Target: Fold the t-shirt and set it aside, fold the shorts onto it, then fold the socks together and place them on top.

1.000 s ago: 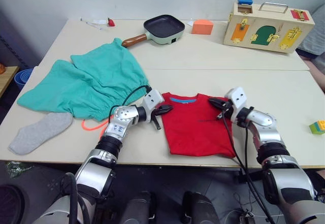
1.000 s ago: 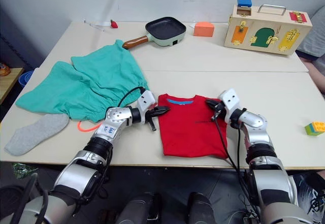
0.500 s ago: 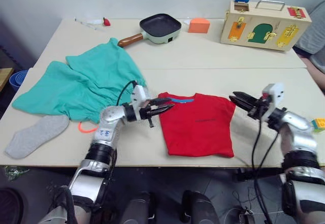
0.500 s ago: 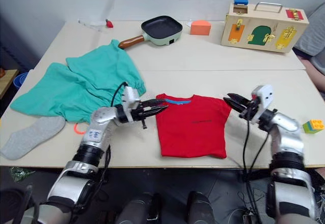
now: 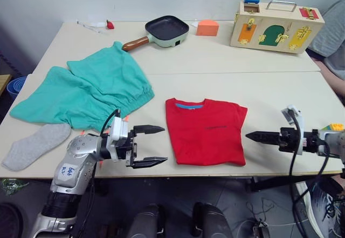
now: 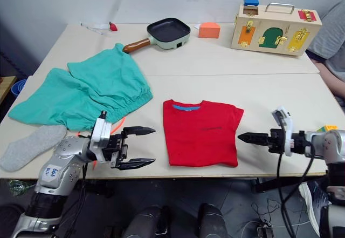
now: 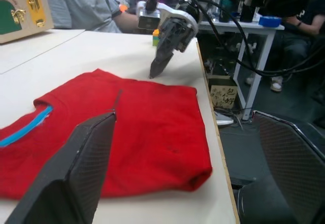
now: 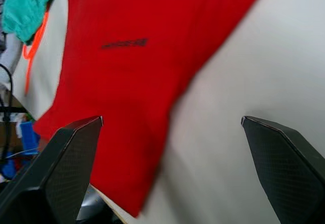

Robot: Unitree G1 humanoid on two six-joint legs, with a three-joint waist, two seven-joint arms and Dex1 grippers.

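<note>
Both grippers have been drawn back from the t-shirt since a second ago, when each was held at one of its upper corners. The t-shirt is left folded into a neat red rectangle near the front edge of the table, collar band at the far side and small dark print facing up.

The left gripper is held just to the left of the t-shirt, clear of the cloth, with its two black fingers spread wide apart and nothing between them. The right gripper is held to the right of the t-shirt, apart from it, its tips pointed toward the red cloth; in the right wrist view its fingers are seen set well apart and empty.

The shorts are spread out in teal folds to the left of the t-shirt and farther back, an orange drawstring showing at their near edge. One grey sock is laid left of the left gripper, beyond the shorts' near corner, by the table's front edge.
</note>
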